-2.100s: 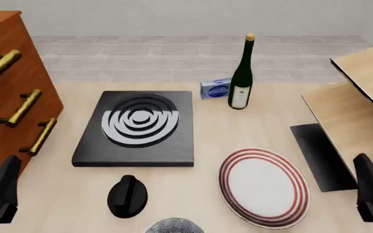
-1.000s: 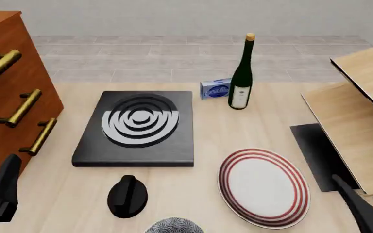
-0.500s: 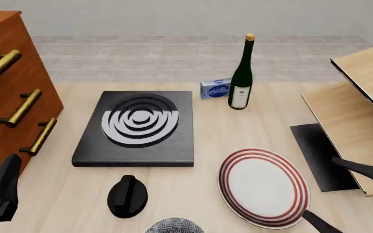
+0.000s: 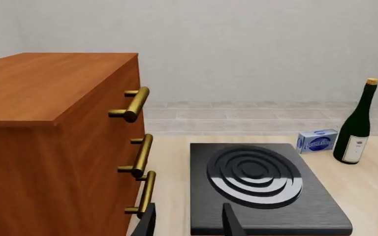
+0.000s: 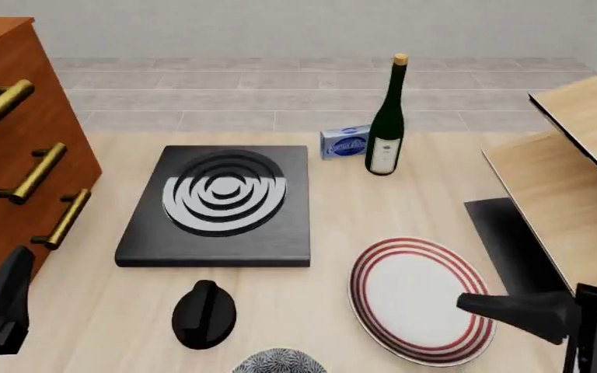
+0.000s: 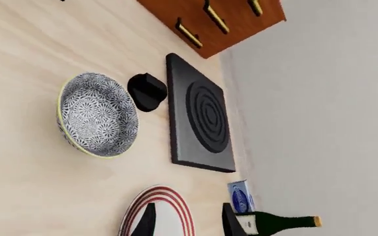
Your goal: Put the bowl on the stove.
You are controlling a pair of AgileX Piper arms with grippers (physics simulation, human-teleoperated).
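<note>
The bowl (image 5: 277,363), small with a grey-and-white speckled pattern, sits at the table's near edge, mostly cut off in the front view; the right wrist view shows it whole (image 6: 100,116), upright and empty. The stove (image 5: 218,205) is a black slab with silver rings, beyond the bowl; it also shows in the left wrist view (image 4: 263,188) and the right wrist view (image 6: 201,120). My right gripper (image 5: 494,310) is open, points left over the plate's right rim, right of the bowl and apart from it. My left gripper (image 5: 4,300) is open and empty at the near left.
A black round knob (image 5: 204,312) lies between bowl and stove. A white red-ringed plate (image 5: 413,299) lies right of the bowl. A wooden drawer cabinet (image 5: 13,148) stands at left. A wine bottle (image 5: 385,124) and blue box (image 5: 344,141) stand behind. A black mat (image 5: 511,245) and wooden boards (image 5: 574,202) are at right.
</note>
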